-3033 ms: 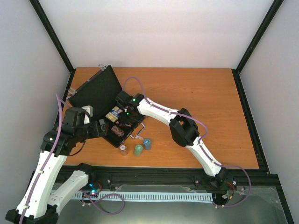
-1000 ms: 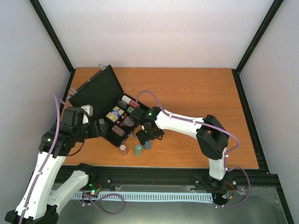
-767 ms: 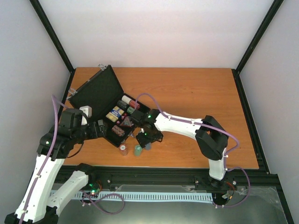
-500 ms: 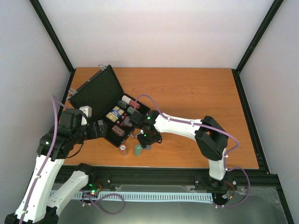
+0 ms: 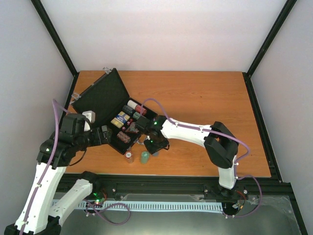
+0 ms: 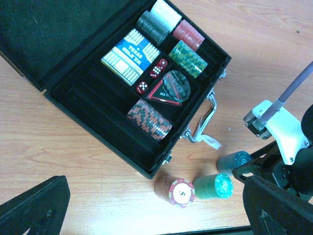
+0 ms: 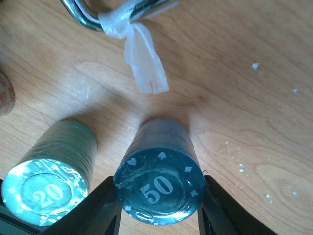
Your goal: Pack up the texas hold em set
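Right hand point(image 5: 152, 147) sits low in the lower centre of the top view, just in front of the open case point(image 5: 100, 98). Three seconds ago it reached inside the case; over the last second it has settled over the blue stack point(image 7: 159, 188). The green stack point(image 5: 145, 157) and red stack point(image 5: 128, 156) stand on the surface point(image 5: 205, 98) just left of it. At the case's lower-left edge, the left hand point(image 5: 104, 133) has stayed in place.

In the left wrist view, its fingers point(image 6: 34, 205) are spread wide and hold nothing. The case tray holds a deck point(image 6: 131, 59), dice point(image 6: 151, 73), a triangle point(image 6: 159, 95) under a clear disc point(image 6: 175, 85), and rows of chips. At lower right the right hand flanks the blue stack.

In the right wrist view, both fingers point(image 7: 105, 210) press the sides of the upright blue stack, gripping it. The green stack is at lower left, and the handle point(image 7: 122, 7) and its white tag point(image 7: 142, 49) are at the top.
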Motion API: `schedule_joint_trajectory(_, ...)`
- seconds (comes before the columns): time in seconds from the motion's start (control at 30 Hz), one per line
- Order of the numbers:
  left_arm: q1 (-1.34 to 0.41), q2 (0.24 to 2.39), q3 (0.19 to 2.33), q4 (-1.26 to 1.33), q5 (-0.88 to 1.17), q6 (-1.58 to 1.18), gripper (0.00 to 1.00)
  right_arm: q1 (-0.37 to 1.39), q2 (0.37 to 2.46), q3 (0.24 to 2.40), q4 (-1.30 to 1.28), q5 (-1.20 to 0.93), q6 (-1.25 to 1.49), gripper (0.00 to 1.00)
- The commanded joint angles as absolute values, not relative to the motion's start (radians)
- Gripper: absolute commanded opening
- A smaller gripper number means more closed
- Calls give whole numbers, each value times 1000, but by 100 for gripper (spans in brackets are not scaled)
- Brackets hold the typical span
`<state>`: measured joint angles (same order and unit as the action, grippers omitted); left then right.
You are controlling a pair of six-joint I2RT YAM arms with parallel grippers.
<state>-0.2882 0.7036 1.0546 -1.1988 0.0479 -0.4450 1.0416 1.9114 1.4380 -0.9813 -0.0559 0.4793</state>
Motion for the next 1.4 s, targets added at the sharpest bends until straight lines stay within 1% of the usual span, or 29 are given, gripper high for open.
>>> schedule_joint_trajectory(0.0, -293, 725, 1155, -1238, 32, -428, 100, 1048, 1902, 1548, -1020, 20, 480, 37)
schedule_joint_trajectory(0.27, -293, 734, 1252, -1269, 1, -413, 100, 1043, 1991, 1838, -1019, 51, 469, 36)
schedule_joint_trajectory(0.33, -293, 730, 1269, -1275, -6, -410, 100, 1041, 2034, 1899, -994, 23, 475, 36)
schedule_joint_trajectory(0.43, -293, 713, 1295, -1280, -34, -413, 100, 1036, 2111, 1996, -933, -31, 495, 32)
schedule_joint_trajectory(0.63, -293, 679, 1299, -1293, -46, -437, 100, 1038, 2284, 2224, -816, -122, 544, 32)
schedule_joint_trajectory(0.83, -293, 651, 1279, -1301, -45, -447, 100, 1043, 2339, 2236, -650, -142, 565, 33)
schedule_joint_trajectory(1.37, -293, 626, 1249, -1330, -31, -430, 100, 1058, 2485, 2257, -545, -99, 556, 32)
